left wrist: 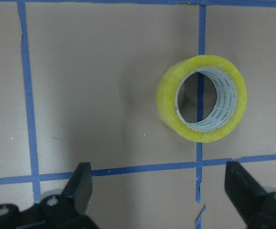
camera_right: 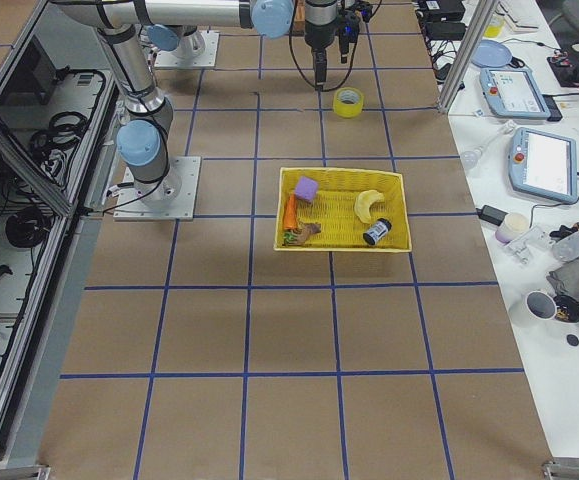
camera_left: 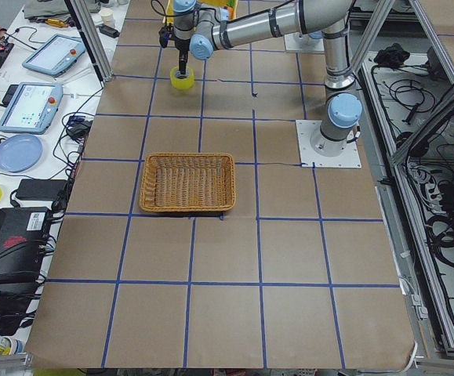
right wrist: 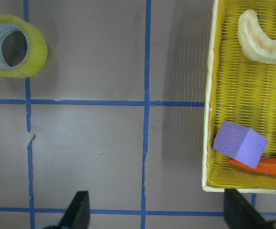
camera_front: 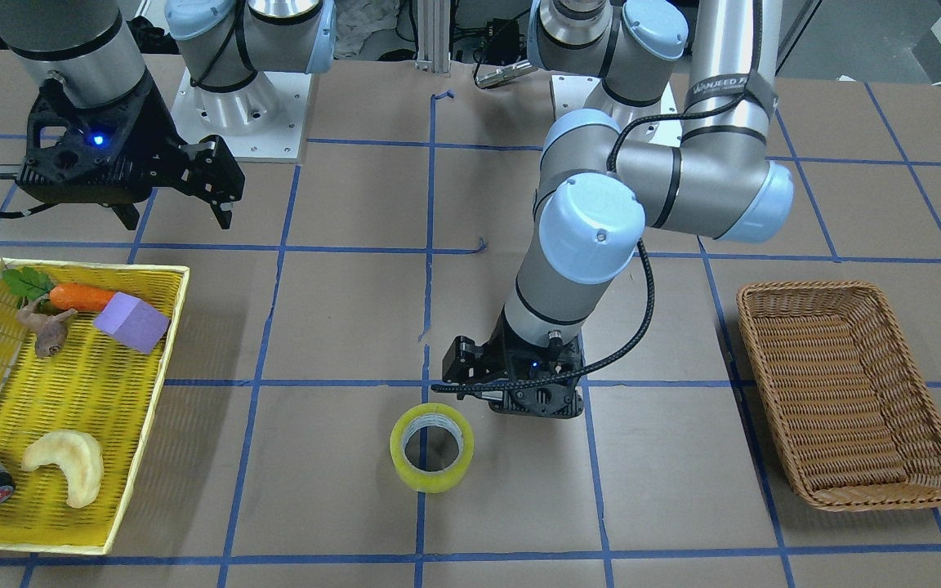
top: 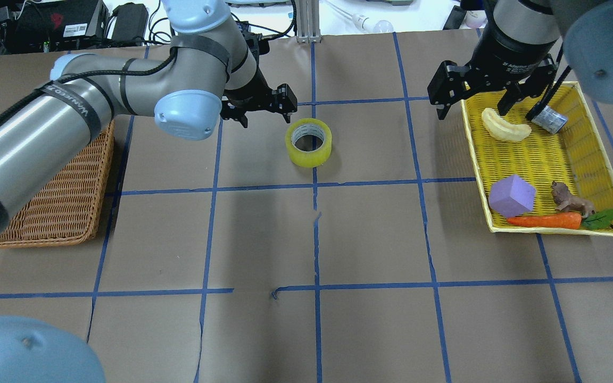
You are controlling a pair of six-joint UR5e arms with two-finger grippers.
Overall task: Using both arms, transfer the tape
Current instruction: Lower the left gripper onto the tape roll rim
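Observation:
The tape (camera_front: 431, 478) is a yellowish roll lying flat, hole up, on the brown table near its middle; it also shows in the overhead view (top: 308, 154), the left wrist view (left wrist: 168, 102) and the right wrist view (right wrist: 37, 52). My left gripper (top: 262, 109) (camera_front: 507, 390) is open and empty. It hangs just beside the tape on the robot's side, and the left wrist view (left wrist: 161, 191) shows the roll ahead of the fingers, not between them. My right gripper (top: 474, 105) (camera_front: 172, 204) (right wrist: 159, 217) is open and empty, above the table by the yellow tray's inner edge.
A yellow tray (top: 477, 175) (camera_front: 180, 298) on my right holds a purple block (top: 511, 195), a carrot (top: 543, 221), a crescent bread (top: 503, 127) and a grey can (top: 549, 119). A brown wicker basket (top: 61, 197) (camera_front: 846, 392) stands on my left, partly under the left arm.

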